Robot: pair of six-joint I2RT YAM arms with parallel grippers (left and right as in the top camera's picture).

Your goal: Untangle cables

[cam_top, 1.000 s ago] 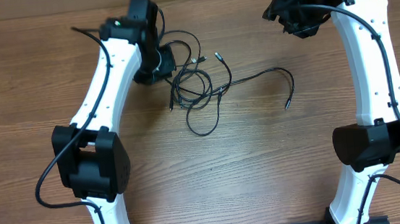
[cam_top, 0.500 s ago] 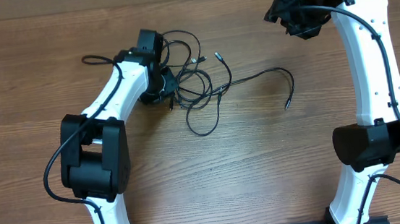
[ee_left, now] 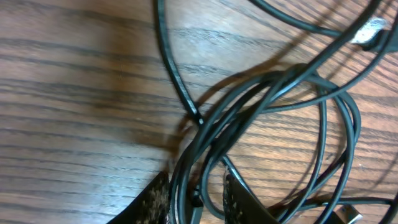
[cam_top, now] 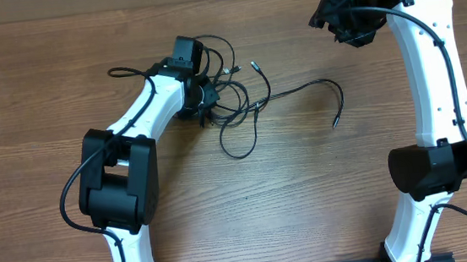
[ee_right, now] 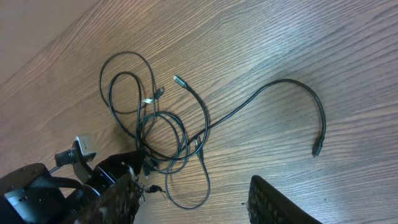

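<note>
Cables (cam_top: 235,97) lie in a loose tangle on the wooden table (cam_top: 307,192), with the left gripper (ee_left: 196,202) on the tangle's left edge.
Its fingers (ee_left: 157,200) stand a little apart with some cables between them; whether they press them I cannot tell. The right gripper (ee_right: 193,202) is spread wide, holds nothing and hangs well apart from the cables.

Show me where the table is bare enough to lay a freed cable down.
The brown wooden table is bare across the near middle, between the white left arm and white right arm and nearer than the thin black cables. Also between the long strand's plug end and the right arm. Crowded: the knot at the left pincer.
</note>
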